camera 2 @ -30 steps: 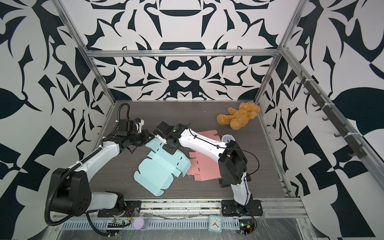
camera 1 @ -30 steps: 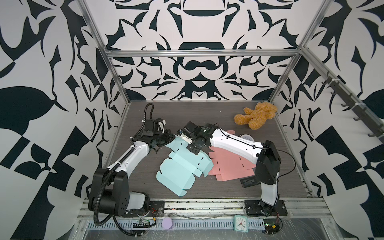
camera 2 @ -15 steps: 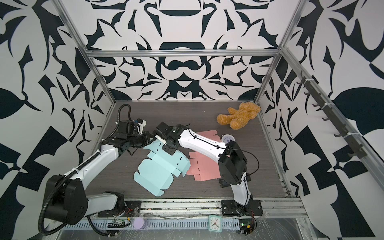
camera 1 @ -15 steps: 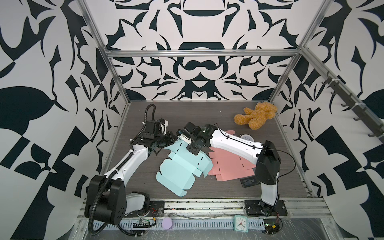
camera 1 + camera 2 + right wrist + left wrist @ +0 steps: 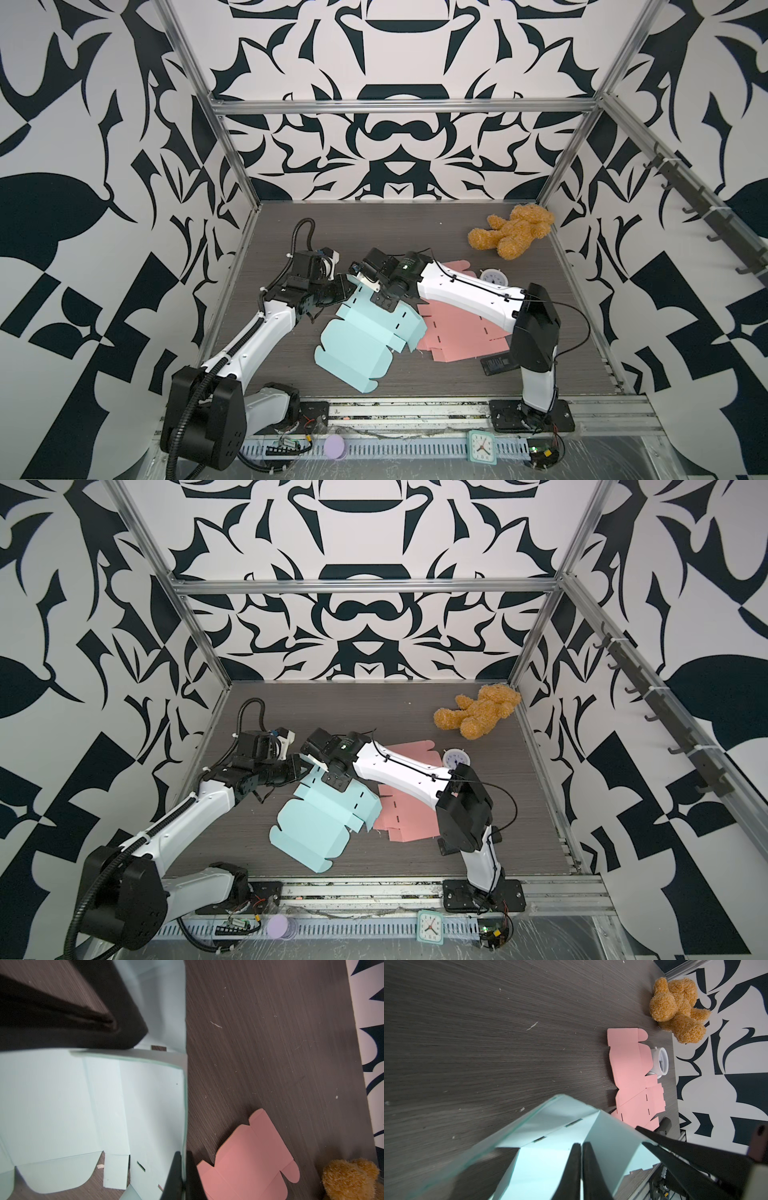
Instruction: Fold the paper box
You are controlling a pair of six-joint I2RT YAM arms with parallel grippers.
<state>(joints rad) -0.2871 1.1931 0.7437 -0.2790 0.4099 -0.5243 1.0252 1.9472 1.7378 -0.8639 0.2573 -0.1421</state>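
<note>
Well, we are only near the start. Our blue paper box (image 5: 365,345) lies on the bench (image 5: 291,365), and most of it is a flat cut-out sheet. Only the end by our two pincers is bent up a bit, with one flap lifted. So nearly all the folding is left: the walls must stand up, the flaps must tuck in, and the lid must close.

Our right pincer (image 5: 184,1159) is clenched on a thin edge of the blue paper box, at the lifted end. Our left pincer (image 5: 581,1147) is clenched too, right at a corner of that same end. We cannot tell if paper sits between its tips or if it just pushes.

A pink sheet (image 5: 465,332) lies just beside the blue paper box, and the box laps over its edge. We think that could snag when we turn things. Past the pink sheet, away from the box, are a small white clock (image 5: 490,276), a teddy bear (image 5: 513,235) and a flat black thing (image 5: 498,365). They are well apart from the box and should not bother us.
</note>
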